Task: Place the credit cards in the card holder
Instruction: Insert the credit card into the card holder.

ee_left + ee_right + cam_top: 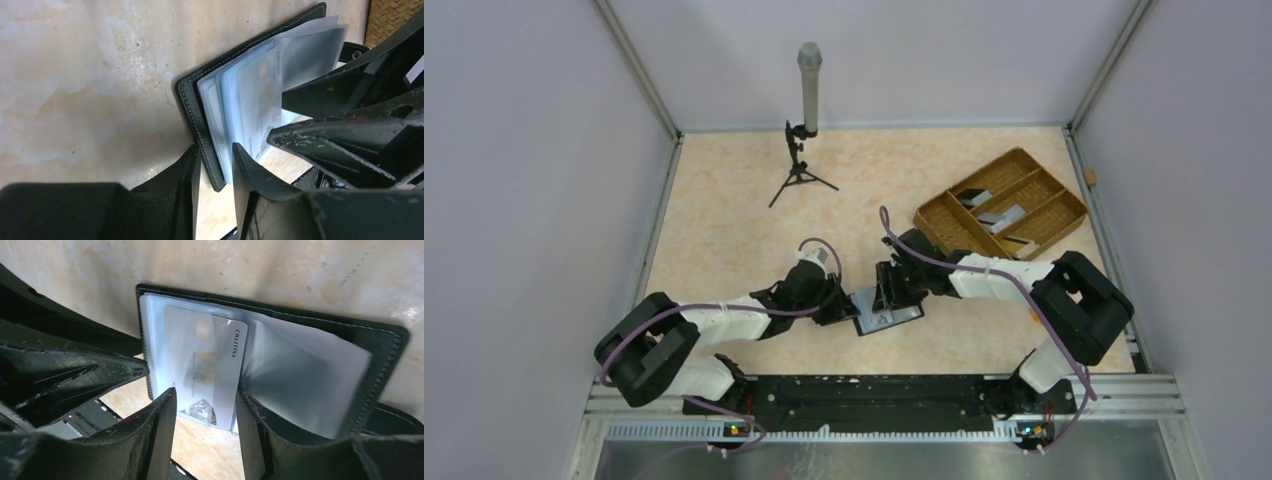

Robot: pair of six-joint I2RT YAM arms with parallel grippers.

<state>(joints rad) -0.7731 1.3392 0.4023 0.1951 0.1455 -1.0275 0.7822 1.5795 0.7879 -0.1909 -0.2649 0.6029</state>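
Wallet lies open and flat on the desk, near the front edge between both arms, with its clear sleeves fanned up from the black cover. A silver card with gold lettering rests on the stack of sleeves, one end near the wallet's edge. The right end effector has its jaws parted on either side of that end; whether they pinch the card's long edges cannot be told. The left end effector is closing on the wallet's edge: one finger stands just outside the cover's edge, the other over the sleeves. A brown woven tray sits well apart at the desk's far right, with spare cards, pale and dark, in its compartments.
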